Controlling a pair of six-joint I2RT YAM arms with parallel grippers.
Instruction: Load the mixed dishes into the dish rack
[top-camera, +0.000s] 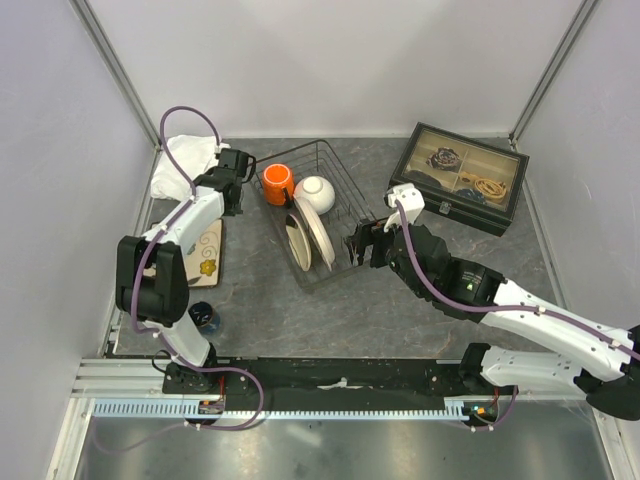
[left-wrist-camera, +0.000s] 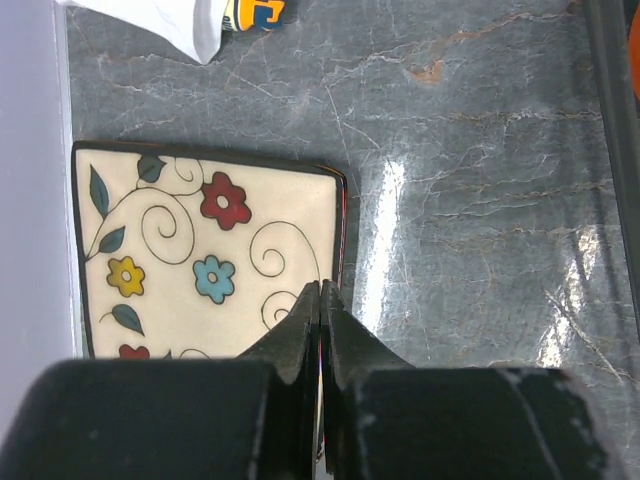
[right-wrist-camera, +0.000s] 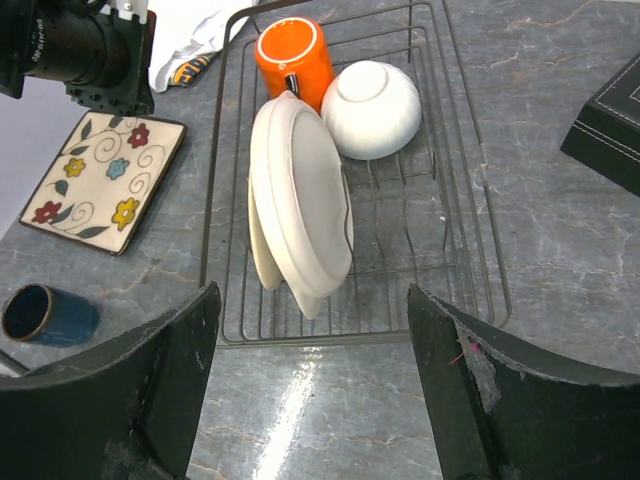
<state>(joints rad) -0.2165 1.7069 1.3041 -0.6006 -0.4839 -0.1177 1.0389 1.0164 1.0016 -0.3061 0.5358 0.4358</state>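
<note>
Your right gripper (right-wrist-camera: 312, 295) hangs released, jaws wide, before the black wire dish rack (right-wrist-camera: 350, 338). Inside it, the cream round plate (right-wrist-camera: 300, 200) stands on edge. Behind are the glossy white bowl (right-wrist-camera: 370, 105) and the orange mug (right-wrist-camera: 292, 55). Left of the rack, your left gripper (left-wrist-camera: 320, 290) is clenched above the flat square flowered plate (left-wrist-camera: 200, 250) on the grey marbled tabletop (left-wrist-camera: 480, 200).
</note>
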